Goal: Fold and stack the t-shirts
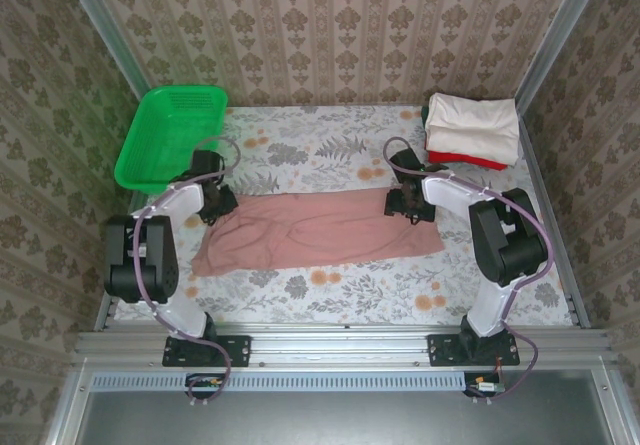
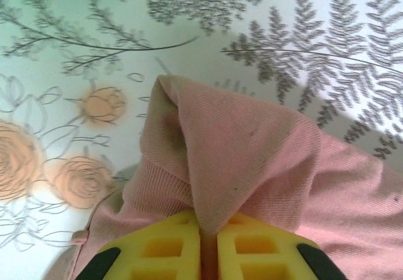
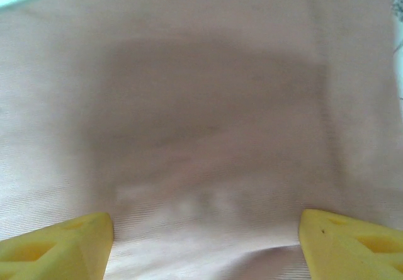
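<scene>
Two left fingers (image 2: 165, 250) pinch the pink shirt (image 2: 252, 148); right fingers (image 3: 56, 247) gape.

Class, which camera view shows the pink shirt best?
The top view: the pink shirt lies spread full-length on the table. The left wrist view shows a bunched fold pinched in the left end effector. The right wrist view shows flat, blurred cloth beneath the open right end effector.

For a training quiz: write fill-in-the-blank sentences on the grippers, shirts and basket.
The left gripper is ___ on a fold of the pink t-shirt.
The right gripper hangs over that shirt with its jaws ___.
The folded cream t-shirt lies on a ___ one.
The green basket sits at the far ___ corner of the table.
Missing words: shut; open; red; left.
</scene>
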`<state>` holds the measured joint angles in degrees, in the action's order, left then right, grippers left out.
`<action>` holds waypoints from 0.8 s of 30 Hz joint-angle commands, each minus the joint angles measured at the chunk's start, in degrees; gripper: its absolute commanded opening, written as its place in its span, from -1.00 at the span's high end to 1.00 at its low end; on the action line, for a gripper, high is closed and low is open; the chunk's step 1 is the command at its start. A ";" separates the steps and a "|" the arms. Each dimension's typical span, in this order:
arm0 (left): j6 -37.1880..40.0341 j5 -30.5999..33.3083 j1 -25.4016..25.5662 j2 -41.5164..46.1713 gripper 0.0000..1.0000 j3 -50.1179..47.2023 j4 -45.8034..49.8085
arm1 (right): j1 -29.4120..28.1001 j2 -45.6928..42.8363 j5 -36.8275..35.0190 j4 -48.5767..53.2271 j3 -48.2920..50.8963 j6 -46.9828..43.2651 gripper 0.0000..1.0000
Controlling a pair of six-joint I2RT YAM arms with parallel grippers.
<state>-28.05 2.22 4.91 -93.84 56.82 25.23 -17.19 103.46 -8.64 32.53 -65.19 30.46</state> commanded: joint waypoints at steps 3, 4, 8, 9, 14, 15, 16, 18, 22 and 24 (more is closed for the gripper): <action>-0.65 0.51 -2.30 1.39 0.56 -2.14 0.68 | 1.79 0.28 -1.11 1.41 2.36 0.90 -0.58; -0.46 0.22 -2.36 1.70 0.49 -2.23 0.56 | 2.13 -0.40 -0.99 1.13 3.03 0.83 -0.58; -0.07 1.03 -2.45 2.99 0.25 -0.95 2.99 | 1.96 -3.70 0.40 0.36 4.50 0.73 -0.55; -0.07 1.45 -2.45 3.80 0.25 -0.94 3.55 | 1.58 -4.68 -0.04 0.78 4.46 0.82 -0.54; 0.28 5.34 -2.11 11.82 -0.07 -0.20 8.60 | -0.33 -9.90 -1.89 2.00 3.18 0.82 -0.54; 0.13 6.76 -1.37 13.90 -0.13 -0.28 9.44 | -0.60 -10.21 -1.38 0.96 2.94 0.44 -0.54; 0.19 7.55 -0.22 15.87 -0.15 -0.66 9.73 | -0.93 -9.64 -1.10 0.40 2.39 0.30 -0.55; -0.62 8.53 3.62 18.16 -0.21 -1.39 9.71 | -1.13 -6.98 -0.47 0.01 0.49 -0.21 -0.55; -3.79 3.11 11.73 14.80 -0.23 -4.02 4.66 | -1.15 2.34 -0.68 0.87 -5.99 -1.67 -0.55; -5.52 1.65 14.50 10.02 -0.20 -4.52 1.93 | -1.15 5.62 -0.41 1.93 -8.15 -1.72 -0.55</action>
<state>-30.30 6.72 16.97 -78.43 54.59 29.23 -18.17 104.79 -8.80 32.62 -70.65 29.78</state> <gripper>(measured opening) 0.606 0.775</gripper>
